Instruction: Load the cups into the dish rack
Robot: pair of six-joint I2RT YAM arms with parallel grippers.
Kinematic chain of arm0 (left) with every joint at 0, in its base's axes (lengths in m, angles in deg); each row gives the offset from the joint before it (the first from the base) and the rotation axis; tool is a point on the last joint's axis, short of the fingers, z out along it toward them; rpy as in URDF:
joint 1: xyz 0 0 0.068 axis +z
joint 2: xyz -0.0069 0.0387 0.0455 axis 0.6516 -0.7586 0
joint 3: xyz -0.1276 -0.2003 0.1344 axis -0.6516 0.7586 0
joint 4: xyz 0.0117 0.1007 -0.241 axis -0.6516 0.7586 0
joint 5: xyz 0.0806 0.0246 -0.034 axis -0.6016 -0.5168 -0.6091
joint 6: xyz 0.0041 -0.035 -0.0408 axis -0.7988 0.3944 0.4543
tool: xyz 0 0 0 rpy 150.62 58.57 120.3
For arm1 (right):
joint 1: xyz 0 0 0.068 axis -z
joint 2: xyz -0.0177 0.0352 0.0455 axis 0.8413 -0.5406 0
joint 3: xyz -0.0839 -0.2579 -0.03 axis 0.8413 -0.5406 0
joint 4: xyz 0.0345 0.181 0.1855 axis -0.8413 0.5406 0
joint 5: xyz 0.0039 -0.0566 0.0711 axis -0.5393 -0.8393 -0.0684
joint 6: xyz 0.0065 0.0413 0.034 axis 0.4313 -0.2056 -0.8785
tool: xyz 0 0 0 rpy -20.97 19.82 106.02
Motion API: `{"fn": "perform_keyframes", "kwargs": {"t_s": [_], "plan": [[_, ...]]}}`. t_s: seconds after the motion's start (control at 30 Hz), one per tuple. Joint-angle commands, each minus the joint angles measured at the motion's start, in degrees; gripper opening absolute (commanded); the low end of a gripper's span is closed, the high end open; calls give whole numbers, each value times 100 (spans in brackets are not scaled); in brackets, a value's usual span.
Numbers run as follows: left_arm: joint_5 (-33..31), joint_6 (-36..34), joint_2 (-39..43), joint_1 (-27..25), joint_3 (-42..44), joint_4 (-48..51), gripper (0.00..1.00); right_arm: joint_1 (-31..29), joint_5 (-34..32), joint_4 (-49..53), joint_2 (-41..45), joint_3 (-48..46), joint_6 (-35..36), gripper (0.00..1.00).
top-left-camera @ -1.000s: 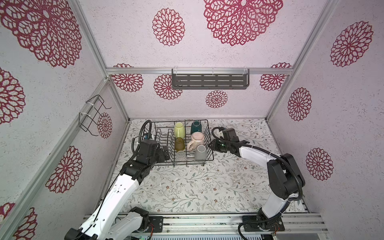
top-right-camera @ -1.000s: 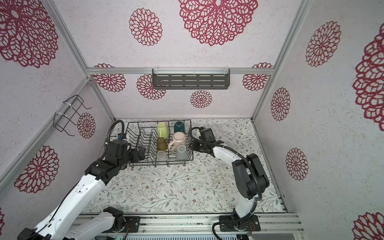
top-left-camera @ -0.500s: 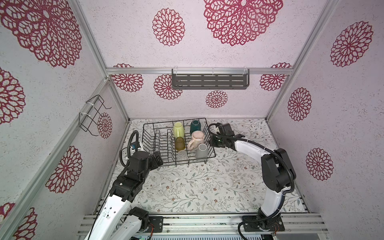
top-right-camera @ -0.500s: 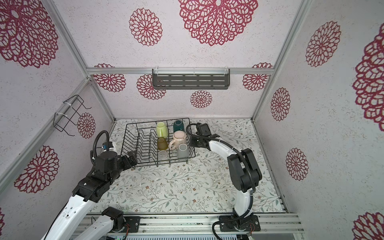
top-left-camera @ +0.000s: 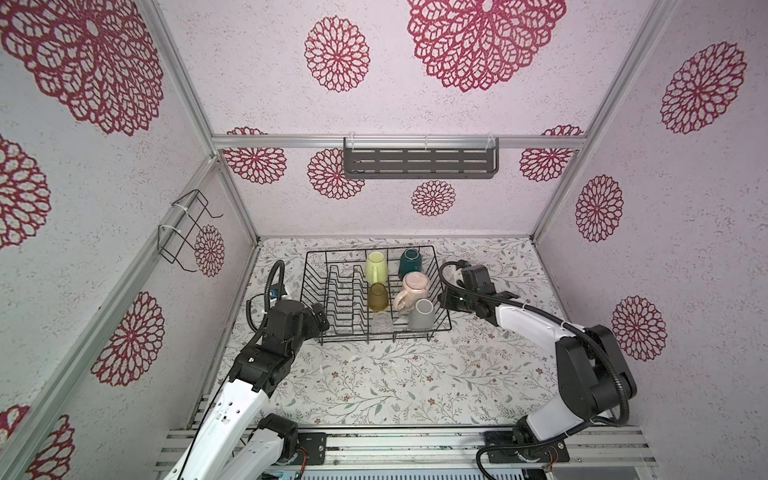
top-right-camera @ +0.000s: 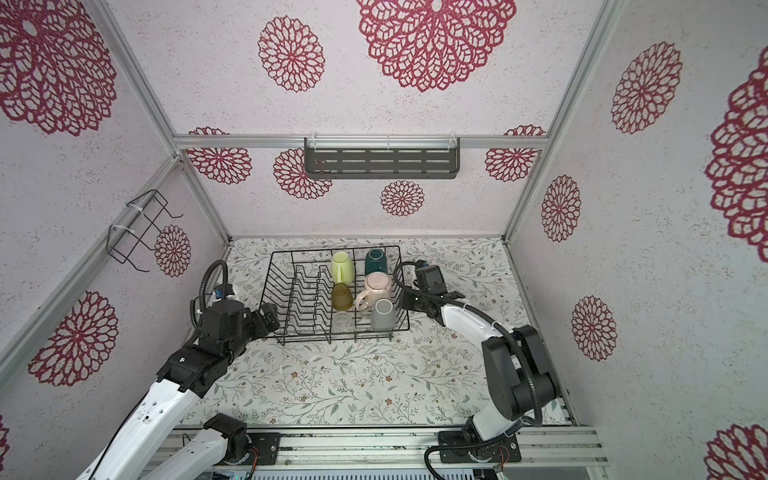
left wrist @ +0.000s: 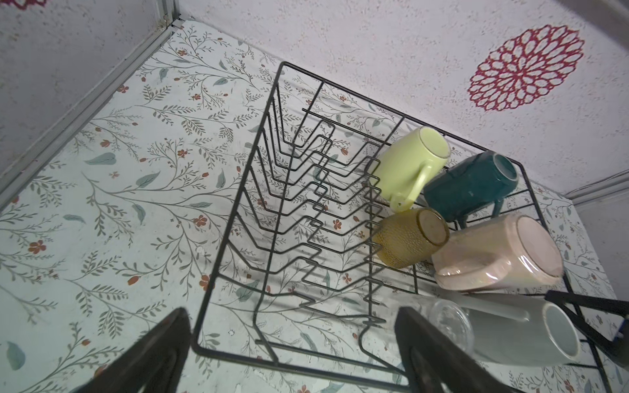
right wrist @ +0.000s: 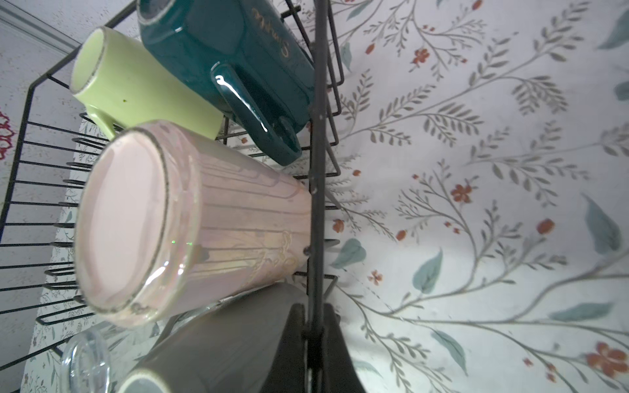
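Observation:
The black wire dish rack (top-left-camera: 308, 266) (top-right-camera: 272, 272) stands at the back of the table. Inside it lie the yellow-green mug (top-left-camera: 376, 266), teal mug (top-left-camera: 411, 262), pink mug (top-left-camera: 413, 289), amber tumbler (top-left-camera: 377, 297), grey mug (top-left-camera: 420, 314) and clear glass (top-left-camera: 382, 322). My right gripper (top-left-camera: 444, 302) (right wrist: 315, 313) is shut on the rack's right rim wire (right wrist: 319, 136), next to the grey mug (right wrist: 218, 343). My left gripper (top-left-camera: 318, 318) (left wrist: 292, 316) is open at the rack's front left corner (left wrist: 200, 347), with the corner wires between its fingers and not pinched.
A dark grey slotted shelf (top-left-camera: 419, 163) hangs on the back wall. A small bent wire holder (top-left-camera: 183, 232) is fixed to the left wall. Bare floral table (top-left-camera: 395, 382) lies in front of the rack.
My right gripper has shut on the rack's right rim, and the rack has shifted slightly right and toward the front. My left arm drew back from the rack's left side to its front corner.

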Motion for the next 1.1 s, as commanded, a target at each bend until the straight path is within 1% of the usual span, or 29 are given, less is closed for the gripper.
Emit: {"fn": "perform_keyframes", "kwargs": {"t_s": [0.0, 0.13, 0.23, 0.27, 0.3, 0.33, 0.4, 0.43, 0.47, 0.5, 0.57, 0.6, 0.67, 0.7, 0.77, 0.93, 0.97, 1.0, 1.03, 1.07], "plan": [[-61, -59, -60, 59, -68, -285, 97, 423, -204, 386, 440, -331, 229, 0], [-125, -171, -169, 68, -29, -443, 97, 851, -141, 524, 818, -652, 367, 2], [-256, -313, -277, 148, -66, -443, 97, 992, -271, 579, 1187, -891, 471, 3], [-281, -371, -304, 199, -68, -450, 97, 1032, -255, 552, 1310, -989, 469, 6], [-306, -413, -333, 267, -45, -490, 97, 1064, -233, 539, 1397, -1064, 469, 10], [-325, -423, -352, 341, -17, -526, 97, 1081, -213, 544, 1450, -1103, 477, 12], [-211, -429, -394, 631, 110, -669, 97, 1102, -57, 595, 1531, -1143, 653, 10], [-99, -397, -405, 786, 156, -716, 97, 1113, -48, 628, 1560, -1137, 692, 10], [29, -357, -435, 973, 200, -768, 97, 1130, -73, 670, 1617, -1131, 706, 12], [142, -318, -462, 1139, 248, -846, 97, 1140, -95, 701, 1686, -1136, 715, 19], [332, -347, -555, 1445, 346, -1063, 97, 1143, -132, 727, 1850, -1113, 716, 35], [403, -423, -612, 1544, 387, -1189, 97, 1137, -170, 712, 1935, -1117, 716, 40], [361, -573, -769, 1728, 409, -1389, 97, 1142, -318, 692, 2189, -1113, 716, 46], [334, -602, -846, 1782, 400, -1463, 97, 1145, -410, 673, 2310, -1117, 731, 54], [326, -703, -1022, 1888, 409, -1728, 97, 1153, -634, 588, 2588, -1130, 852, 98], [-61, -1082, -1473, 1920, 369, -2315, 97, 1175, -1622, 157, 3178, -1309, 993, 99], [-259, -1109, -1544, 1914, 357, -2390, 97, 1189, -1819, -47, 3282, -1412, 1040, 99], [-431, -1130, -1612, 1916, 343, -2491, 97, 1197, -1988, -281, 3355, -1539, 1149, 99], [-418, -1236, -1656, 1915, 354, -2606, 97, 1200, -2089, -572, 3415, -1707, 1292, 99], [-386, -1433, -1684, 1906, 409, -2780, 97, 1209, -2089, -916, 3495, -1906, 1616, 99]]}}
